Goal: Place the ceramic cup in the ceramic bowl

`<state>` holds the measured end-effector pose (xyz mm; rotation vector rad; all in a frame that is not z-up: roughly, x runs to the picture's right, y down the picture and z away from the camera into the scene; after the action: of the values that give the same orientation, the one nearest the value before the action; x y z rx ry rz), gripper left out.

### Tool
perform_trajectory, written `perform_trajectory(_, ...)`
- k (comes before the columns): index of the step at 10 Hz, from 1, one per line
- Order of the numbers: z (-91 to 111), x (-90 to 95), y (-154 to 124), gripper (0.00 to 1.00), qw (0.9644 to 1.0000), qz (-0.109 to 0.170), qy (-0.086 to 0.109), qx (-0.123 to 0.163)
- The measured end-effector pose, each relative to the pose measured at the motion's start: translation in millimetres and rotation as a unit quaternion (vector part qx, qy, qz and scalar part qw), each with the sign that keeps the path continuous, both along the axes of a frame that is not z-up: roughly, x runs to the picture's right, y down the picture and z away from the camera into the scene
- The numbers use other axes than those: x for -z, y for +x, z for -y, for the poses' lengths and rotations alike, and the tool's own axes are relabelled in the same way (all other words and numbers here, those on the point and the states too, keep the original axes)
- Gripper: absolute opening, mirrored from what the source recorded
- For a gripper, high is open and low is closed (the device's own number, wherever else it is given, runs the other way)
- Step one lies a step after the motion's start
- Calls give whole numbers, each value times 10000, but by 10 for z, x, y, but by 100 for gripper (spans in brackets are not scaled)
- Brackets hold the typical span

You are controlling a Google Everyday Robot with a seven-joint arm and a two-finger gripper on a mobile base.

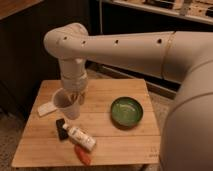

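Wooden slatted table [125,142] on a speckled floor, dark cabinetry behind. Large off-white arm [125,47] reaching in from the right across the upper view, then bent downward over the table's left half. Gripper [75,97] at the arm's lower end, pointing straight down, right at the near-right rim of the ceramic cup [67,107], holding it. Claw state: closed, pinching the rim. Ceramic cup at the left half of the table: plain off-white, handleless, tapered, wide at the rim and narrow at the base, mouth open upward and shadowed inside. Slight lean noted, rim toward the left. Base on the boards or off them: cannot tell. Ceramic bowl [126,111] on the table's right half, right of the cup and well apart from it. Round, shallow, glossy green glaze with a darker rim, clearly wider than the cup, green interior showing in full. Flat white object [46,108] just left of the cup, near the table's left edge. Small black object [61,129] in front of the cup, just beside a white labelled bottle [82,138] lying on its side, angled toward the front edge. Orange-red object [83,155] at the front edge, just beside the bottle's lower end.
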<state>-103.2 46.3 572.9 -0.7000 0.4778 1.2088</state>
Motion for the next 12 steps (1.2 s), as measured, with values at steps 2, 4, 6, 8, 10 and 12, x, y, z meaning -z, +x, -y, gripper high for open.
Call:
perform_trajectory(2,-37,179,369,0,9989,-401,-5,-238)
perform_trajectory(4,-99,312,673,0,9965,-624,18,-561)
perform_trajectory(6,-185,396,1001,0,9910,-797,97,-1076)
perform_trajectory(8,-233,339,1141,0,9863,-861,139,-1403)
perform_trajectory(10,-286,141,1369,0,9803,-976,125,-1714)
perform_trajectory(12,-230,-80,1500,0,9789,-922,121,-1821)
